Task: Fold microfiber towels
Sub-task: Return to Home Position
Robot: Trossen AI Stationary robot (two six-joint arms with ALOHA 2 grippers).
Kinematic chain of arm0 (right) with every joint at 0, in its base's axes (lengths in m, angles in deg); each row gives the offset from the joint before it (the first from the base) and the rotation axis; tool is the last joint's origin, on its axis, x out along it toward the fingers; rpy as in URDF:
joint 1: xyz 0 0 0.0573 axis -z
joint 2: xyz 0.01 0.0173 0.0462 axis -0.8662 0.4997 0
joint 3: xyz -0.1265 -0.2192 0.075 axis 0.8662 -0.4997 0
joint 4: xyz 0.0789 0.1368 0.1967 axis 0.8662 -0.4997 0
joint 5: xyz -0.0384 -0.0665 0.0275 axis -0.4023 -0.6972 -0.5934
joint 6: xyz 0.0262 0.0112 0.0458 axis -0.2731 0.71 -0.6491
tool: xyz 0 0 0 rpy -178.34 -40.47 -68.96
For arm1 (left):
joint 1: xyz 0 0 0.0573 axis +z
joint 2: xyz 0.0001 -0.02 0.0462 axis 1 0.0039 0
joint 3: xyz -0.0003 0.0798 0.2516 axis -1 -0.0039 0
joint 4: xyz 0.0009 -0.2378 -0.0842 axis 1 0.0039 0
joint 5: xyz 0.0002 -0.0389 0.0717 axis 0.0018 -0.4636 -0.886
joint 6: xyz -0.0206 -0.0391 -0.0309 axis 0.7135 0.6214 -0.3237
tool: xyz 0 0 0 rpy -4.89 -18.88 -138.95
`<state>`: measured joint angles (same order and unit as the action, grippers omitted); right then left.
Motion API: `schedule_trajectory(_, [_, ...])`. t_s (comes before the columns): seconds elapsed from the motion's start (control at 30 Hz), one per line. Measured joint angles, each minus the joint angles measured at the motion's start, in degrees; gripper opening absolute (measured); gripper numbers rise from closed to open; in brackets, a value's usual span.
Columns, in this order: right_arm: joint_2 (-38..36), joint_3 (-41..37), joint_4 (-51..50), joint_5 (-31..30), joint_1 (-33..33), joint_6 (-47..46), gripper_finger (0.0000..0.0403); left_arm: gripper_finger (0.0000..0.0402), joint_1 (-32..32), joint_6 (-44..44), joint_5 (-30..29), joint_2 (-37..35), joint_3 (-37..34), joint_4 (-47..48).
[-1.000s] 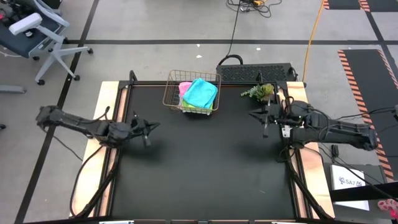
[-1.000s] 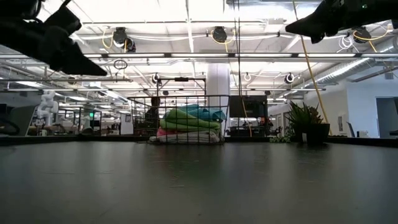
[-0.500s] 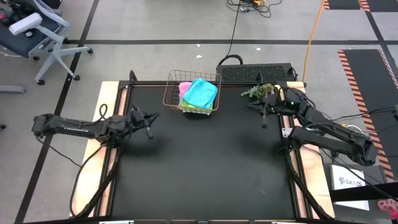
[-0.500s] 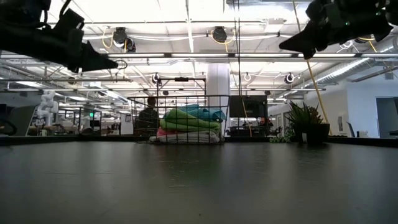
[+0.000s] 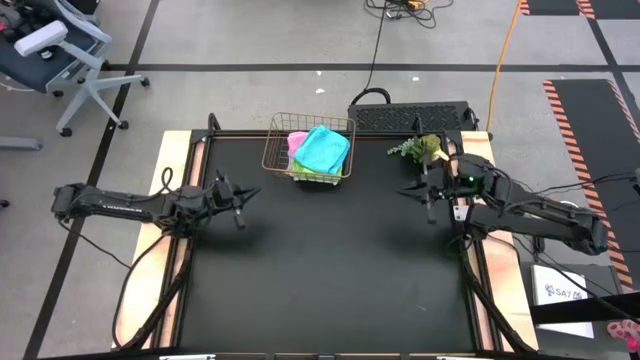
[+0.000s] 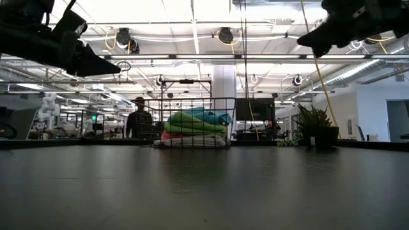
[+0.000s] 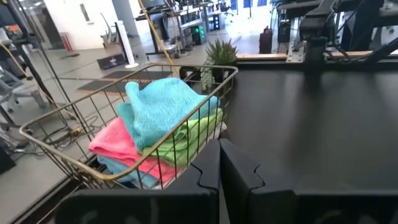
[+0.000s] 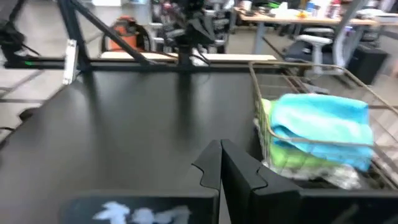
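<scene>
"High view: what fills the copper wire basket [image 5: 274, 152]?"
"Folded microfiber towels: cyan-blue towel [image 5: 322, 150] topmost, pink towel [image 5: 296, 141] and lime green towel [image 7: 186, 134] beneath. Left gripper [image 7: 219, 149] and right gripper [image 8: 221, 149] hang at opposite table edges, fingers pressed together."

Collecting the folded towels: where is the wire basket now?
High view: the wire basket sits at the far edge of the table, near the middle, holding the stacked towels, with the small plant to its right.
</scene>
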<state>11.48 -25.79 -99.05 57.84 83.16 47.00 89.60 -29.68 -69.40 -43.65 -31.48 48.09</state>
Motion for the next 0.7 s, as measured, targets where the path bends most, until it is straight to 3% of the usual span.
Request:
schedule_trajectory(0.17, [-10.6,0.0,-6.6,-6.5,-2.3,-1.2,0.0000,0.0006,0.0,0.5,-0.2,-3.7,0.0,4.4])
schedule_trajectory(0.4, [-21.1,-2.9,-5.3,-6.6,-2.9,-3.2,0.0000,0.0004,1.6,0.5,0.0,-7.4,0.1,8.6])
schedule_trajectory(0.53, [-23.6,-11.6,3.1,-6.5,-2.9,-6.4,0.0000,0.0008,3.4,5.2,0.1,-8.0,0.0,14.6])
schedule_trajectory(0.7, [-23.9,-21.7,20.5,-8.6,-2.9,-8.1,0.0000,0.0004,3.7,5.7,1.9,-8.0,0.0,13.0])
